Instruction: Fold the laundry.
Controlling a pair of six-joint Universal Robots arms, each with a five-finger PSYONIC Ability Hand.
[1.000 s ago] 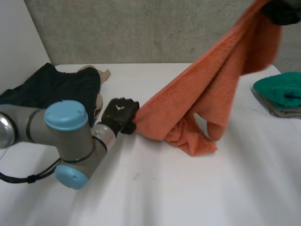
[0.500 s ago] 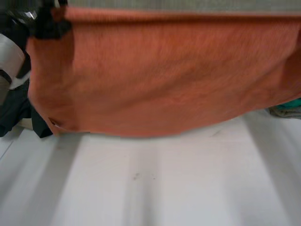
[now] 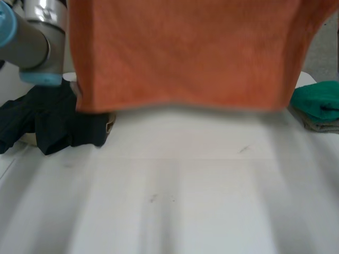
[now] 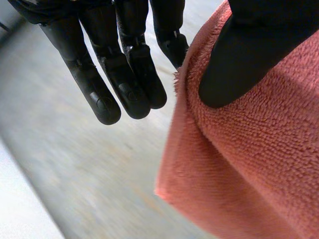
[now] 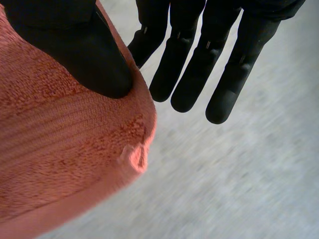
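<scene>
The left robot hand [image 4: 129,84] and the right robot hand [image 5: 192,79] each pinched an upper corner of the orange towel [image 3: 180,53], which hung spread above the desk [image 3: 185,185].

You see right hand [image 5: 199,45] holding orange towel [image 5: 60,149]. Its thumb [image 5: 84,55] presses on towel near corner. Its fingers [image 5: 234,74] point out straight, a bit apart. Finger next to thumb goes behind towel edge, so towel is pinched. Blurry grey wall [image 5: 239,184] behind.
</scene>
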